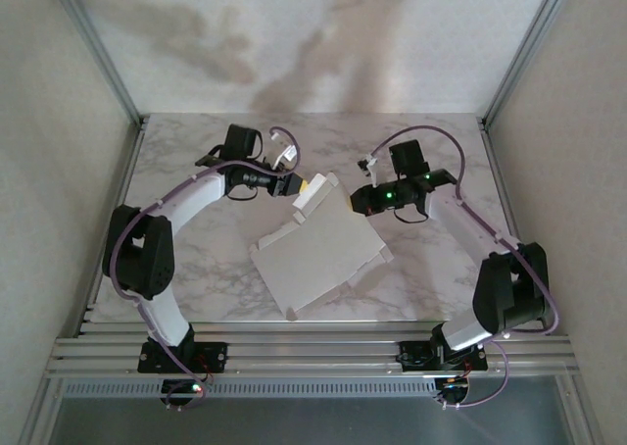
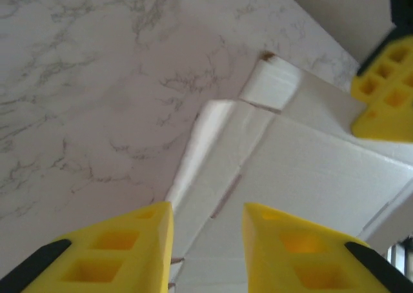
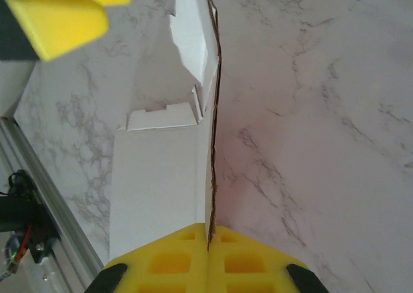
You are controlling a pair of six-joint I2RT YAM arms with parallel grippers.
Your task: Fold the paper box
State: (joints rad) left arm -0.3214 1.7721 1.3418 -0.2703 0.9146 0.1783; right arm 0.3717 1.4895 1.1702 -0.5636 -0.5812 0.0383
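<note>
The top external camera sits high above and behind the arm bases [image 1: 181, 355], looking down and forward from well off over the whole worktop [image 1: 211, 278], its near edge at the bottom. The left wrist camera rides close behind the left gripper [image 2: 206, 209], looking across the paper box [image 2: 310, 170] towards the worktop's right edge. The right wrist camera, as close behind the right gripper [image 3: 208, 227], faces back towards the left edge. Both wrist views share the box's raised flap, and each catches the other arm's yellow fingers
</note>
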